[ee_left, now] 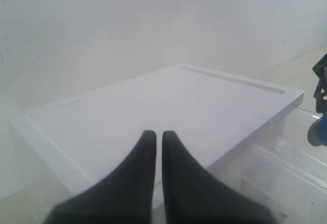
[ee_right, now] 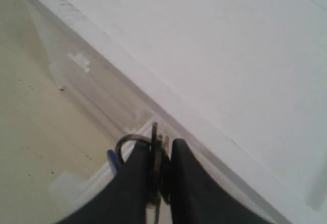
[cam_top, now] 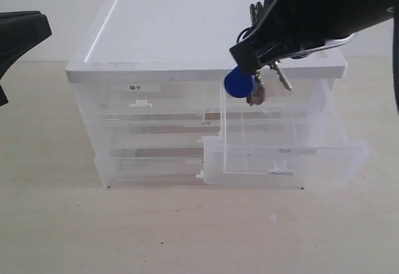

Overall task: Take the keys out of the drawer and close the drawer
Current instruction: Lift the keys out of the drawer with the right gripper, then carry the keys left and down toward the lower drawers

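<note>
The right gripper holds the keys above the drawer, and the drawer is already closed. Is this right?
No. The right gripper does hold the keys above the drawer, but the drawer is pulled out and open, as the exterior view shows.

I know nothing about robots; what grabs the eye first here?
A bright blue tag dangling from keys, pinched in the right arm's jaws above the open drawer. That drawer juts from the right side of a clear cabinet with a white top.
</note>
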You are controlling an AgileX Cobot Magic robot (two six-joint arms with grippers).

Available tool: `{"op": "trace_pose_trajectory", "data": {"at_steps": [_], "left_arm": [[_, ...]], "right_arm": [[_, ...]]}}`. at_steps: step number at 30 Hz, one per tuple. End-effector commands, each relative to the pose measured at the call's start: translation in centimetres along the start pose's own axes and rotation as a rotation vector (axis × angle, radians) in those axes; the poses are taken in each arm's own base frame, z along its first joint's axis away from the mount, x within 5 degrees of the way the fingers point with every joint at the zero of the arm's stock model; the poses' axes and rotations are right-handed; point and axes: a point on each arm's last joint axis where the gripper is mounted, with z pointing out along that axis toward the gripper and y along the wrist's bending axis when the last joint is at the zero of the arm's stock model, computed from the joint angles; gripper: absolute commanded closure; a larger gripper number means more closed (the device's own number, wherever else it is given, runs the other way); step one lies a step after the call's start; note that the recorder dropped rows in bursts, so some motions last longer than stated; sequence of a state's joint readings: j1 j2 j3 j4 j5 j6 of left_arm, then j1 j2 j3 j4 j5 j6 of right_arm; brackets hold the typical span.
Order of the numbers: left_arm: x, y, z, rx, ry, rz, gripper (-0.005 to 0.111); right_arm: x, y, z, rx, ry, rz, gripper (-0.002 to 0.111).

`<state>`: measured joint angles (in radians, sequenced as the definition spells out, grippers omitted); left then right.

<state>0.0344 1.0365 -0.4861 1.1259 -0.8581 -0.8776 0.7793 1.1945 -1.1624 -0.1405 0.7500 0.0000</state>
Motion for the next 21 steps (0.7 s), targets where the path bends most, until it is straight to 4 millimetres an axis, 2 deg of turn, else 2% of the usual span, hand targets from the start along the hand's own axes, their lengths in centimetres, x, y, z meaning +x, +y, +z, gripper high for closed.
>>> {"op": "trace_pose_trajectory", "data": {"at_steps": [1,7,16,21], "left_arm": [[-0.6,-0.5,-0.5,0.001,-0.033,0.008,0.102],[-1.1,-0.9,-1.4,-0.044,-0.037,0.045,0.102],[-1.8,-1.6,-2.7,-0.093,-0.062,0.09,0.102],[-1.9,-1.6,-3.1,-0.125,-0.058,0.096,0.102]], "right_arm": [[-0.6,2.0,0.0,-0.076,-0.061,-0.057,0.109],[-1.2,4.2,1.5,-0.131,-0.094,-0.105,0.109],[-0.3,5.4,8.3,-0.129,0.026,-0.15,0.109],[-0.4,5.5,10.0,-0.098,0.012,-0.222,0.109]]}}
